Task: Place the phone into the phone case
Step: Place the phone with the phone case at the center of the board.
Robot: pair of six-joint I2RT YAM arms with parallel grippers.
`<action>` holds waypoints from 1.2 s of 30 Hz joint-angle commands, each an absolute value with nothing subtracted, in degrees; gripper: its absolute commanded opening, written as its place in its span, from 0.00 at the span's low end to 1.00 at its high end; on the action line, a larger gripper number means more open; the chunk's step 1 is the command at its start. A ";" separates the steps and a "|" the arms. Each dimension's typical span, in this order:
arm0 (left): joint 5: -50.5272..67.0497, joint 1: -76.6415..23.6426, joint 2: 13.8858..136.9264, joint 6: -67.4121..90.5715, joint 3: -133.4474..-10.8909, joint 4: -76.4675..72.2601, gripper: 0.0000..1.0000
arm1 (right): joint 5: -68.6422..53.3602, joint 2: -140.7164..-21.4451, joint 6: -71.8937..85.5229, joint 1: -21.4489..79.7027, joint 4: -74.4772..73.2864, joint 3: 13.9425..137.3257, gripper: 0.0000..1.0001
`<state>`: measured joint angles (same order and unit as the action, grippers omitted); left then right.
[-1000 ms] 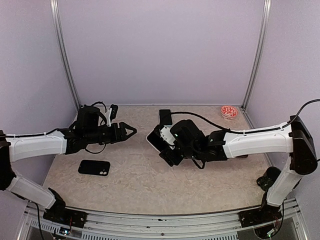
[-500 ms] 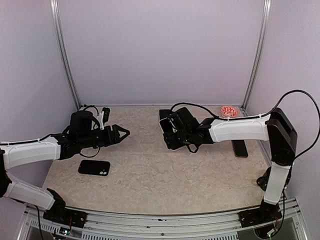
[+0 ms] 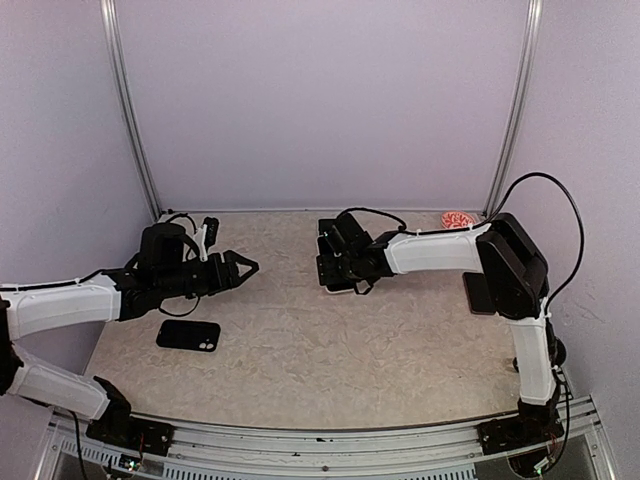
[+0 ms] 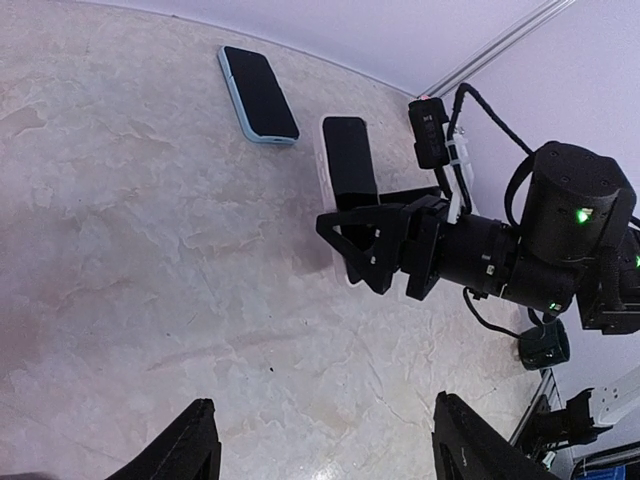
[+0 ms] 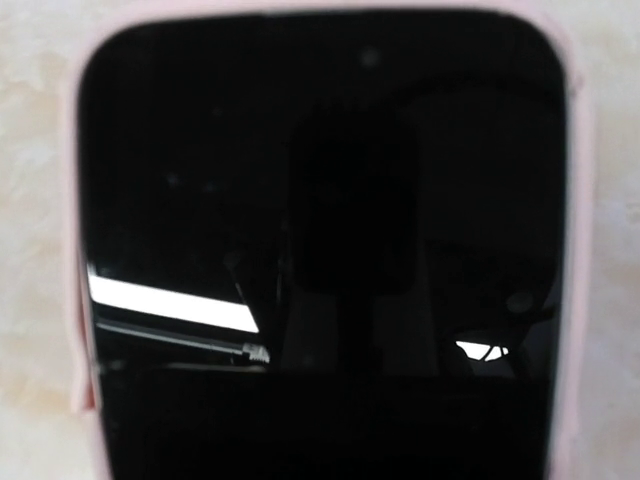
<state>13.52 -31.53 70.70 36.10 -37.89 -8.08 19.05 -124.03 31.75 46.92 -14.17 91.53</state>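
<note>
1. Phone (image 5: 320, 200) first: it's held screen-up just above the table (image 3: 330, 370). In the right wrist view it sits inside the pink case (image 5: 74, 250), with the rim showing along both long edges and one end. The other end is out of frame, so you can't confirm it's seated there.
2. Your right gripper (image 4: 347, 250) hangs directly over the pink case, jaws closed on it, holding it. My read: it's setting the phone down, not lifting it.
3. Your left gripper (image 3: 245, 267) floats well to the left of the pink case, jaws wide and empty, pointing toward it. It's likely placed there to leave the other arm room.
4. Around it:
   - A phone in a pale blue case (image 4: 258, 93) lies just behind the pink case, close enough to bump.
   - A black handset-shaped item (image 3: 188, 335) lies far to the pink case's left, nearer the arm bases.
   - A red patterned dish (image 3: 458, 218) sits far to its right and behind.
   - A dark flat item (image 3: 478, 295) lies to its right, partly hidden by the right arm.
5. Nothing sits between either gripper and the pink case.
</note>
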 commanded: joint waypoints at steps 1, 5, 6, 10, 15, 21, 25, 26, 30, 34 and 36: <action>12.92 -31.03 68.79 36.17 -37.22 -8.36 0.71 | 19.38 -127.48 36.86 45.55 -14.98 96.19 0.43; 12.72 -31.03 68.56 36.12 -37.11 -8.22 0.71 | 19.15 -130.85 38.36 45.20 -16.81 100.21 0.43; 12.68 -31.03 68.56 36.12 -37.09 -8.26 0.71 | 18.84 -131.47 38.70 45.13 -16.90 100.80 0.43; 12.00 -30.94 68.96 36.21 -37.42 -7.83 0.72 | 16.44 -133.81 40.39 44.32 -17.00 102.21 0.44; 11.86 -30.94 68.94 36.13 -37.28 -8.13 0.71 | 16.06 -135.94 41.00 43.91 -17.30 103.95 0.46; 11.94 -30.70 68.81 35.77 -37.00 -8.14 0.71 | 17.05 -137.03 42.18 43.92 -18.66 104.88 0.50; 12.09 -30.50 68.82 35.84 -36.78 -8.65 0.71 | 17.60 -136.84 42.80 43.94 -18.52 103.95 0.59; 12.19 -30.50 68.82 35.92 -36.68 -8.88 0.71 | 17.73 -136.92 42.82 43.93 -18.61 103.89 0.63; 12.32 -30.50 68.94 36.18 -36.39 -9.31 0.72 | 17.34 -137.36 42.97 43.91 -18.60 103.97 0.65; 12.37 -30.50 68.98 36.38 -36.13 -9.53 0.71 | 17.05 -137.53 42.67 43.91 -18.34 103.93 0.68; 12.35 -30.50 68.82 36.36 -36.12 -9.49 0.72 | 17.09 -137.63 42.42 43.80 -18.37 104.02 0.72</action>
<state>12.58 -30.87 69.52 36.18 -36.82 -8.14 17.34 -135.13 41.58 44.31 -20.71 103.61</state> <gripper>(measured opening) 0.714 0.759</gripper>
